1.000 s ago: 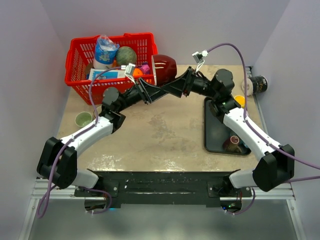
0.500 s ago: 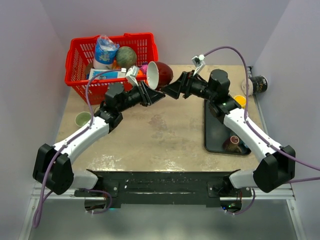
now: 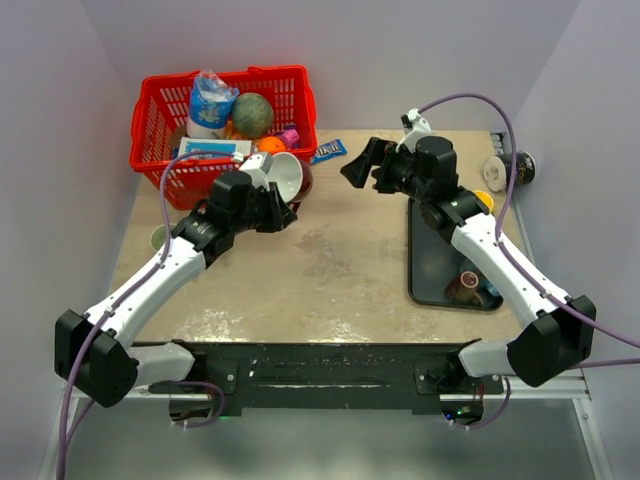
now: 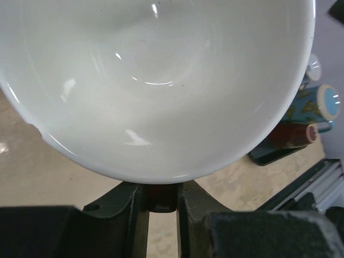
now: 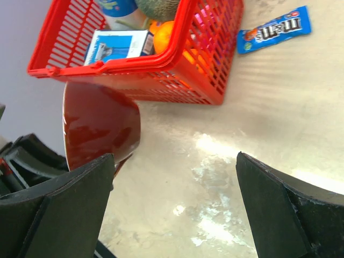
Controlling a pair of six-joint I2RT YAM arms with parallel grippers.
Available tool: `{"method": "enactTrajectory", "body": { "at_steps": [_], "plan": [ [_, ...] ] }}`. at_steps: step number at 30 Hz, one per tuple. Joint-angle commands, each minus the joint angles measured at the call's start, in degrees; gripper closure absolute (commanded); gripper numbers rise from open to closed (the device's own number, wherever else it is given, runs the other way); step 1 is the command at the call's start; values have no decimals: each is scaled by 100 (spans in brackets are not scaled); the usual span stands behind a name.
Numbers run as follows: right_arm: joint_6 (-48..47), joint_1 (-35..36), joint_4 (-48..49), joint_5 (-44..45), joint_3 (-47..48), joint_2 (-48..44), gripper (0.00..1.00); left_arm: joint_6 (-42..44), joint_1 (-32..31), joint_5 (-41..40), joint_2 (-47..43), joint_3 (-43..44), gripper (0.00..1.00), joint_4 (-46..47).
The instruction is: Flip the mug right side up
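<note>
clamping one mug (image 3: 287, 172), one left gripper (image 4: 160, 198)

Colours and finishes: mug and surrounding items

Mug (image 3: 285, 175): glossy dark red outside, plain white inside. Basket (image 5: 177, 80): bright red plastic lattice. Candy packet (image 5: 274, 29): blue with white lettering, orange-red at one end. Surface (image 3: 330, 270): mottled beige, paler blotches. Tray (image 3: 432, 255): black. Small cup (image 3: 166, 238): pale green. Arms (image 3: 170, 265): white links, black joints. Cables (image 3: 470, 100): purple.
</note>
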Motion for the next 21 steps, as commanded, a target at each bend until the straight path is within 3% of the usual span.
{"method": "enactTrajectory", "body": {
  "at_steps": [1,9,21],
  "plan": [
    [-222,-19,-359,716,412,-42,1,484,15,-771,-466,93,100,-513],
    [-125,-19,-491,725,527,169,1,70,6,-1430,-318,-663,100,-416],
    [130,-133,-816,813,518,231,2,-97,6,-2942,455,-831,100,-495]
  ]
}}
